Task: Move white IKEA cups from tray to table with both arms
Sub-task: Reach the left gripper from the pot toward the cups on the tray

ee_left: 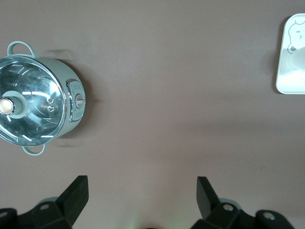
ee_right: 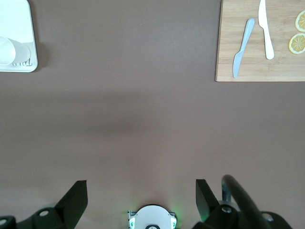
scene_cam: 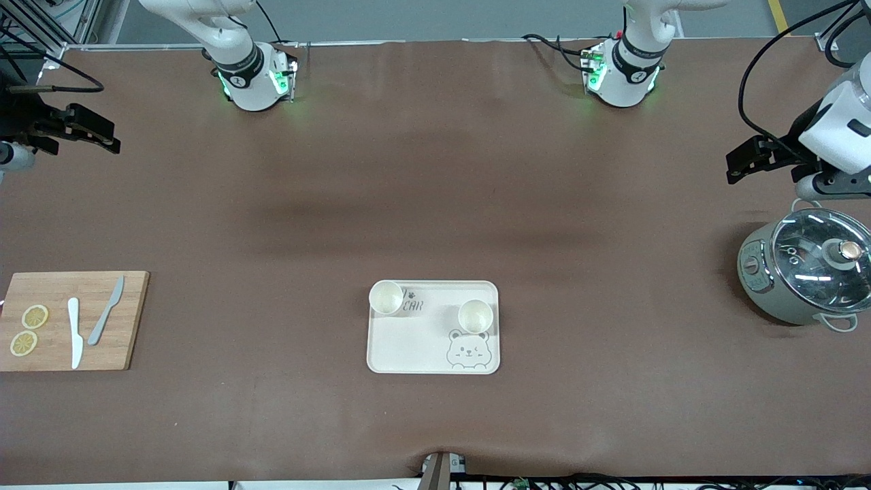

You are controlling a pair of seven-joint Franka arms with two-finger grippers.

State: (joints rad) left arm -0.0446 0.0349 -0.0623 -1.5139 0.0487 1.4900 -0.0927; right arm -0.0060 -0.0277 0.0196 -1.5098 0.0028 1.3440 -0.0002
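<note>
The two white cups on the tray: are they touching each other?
Apart. The front view shows one cup at a tray corner and the other cup with bare tray between them.

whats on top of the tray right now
Two white cups stand upright on the tray, both empty inside. One covers part of the printed lettering; the bear drawing shows. Whatever print lies under the cups is hidden.
</note>
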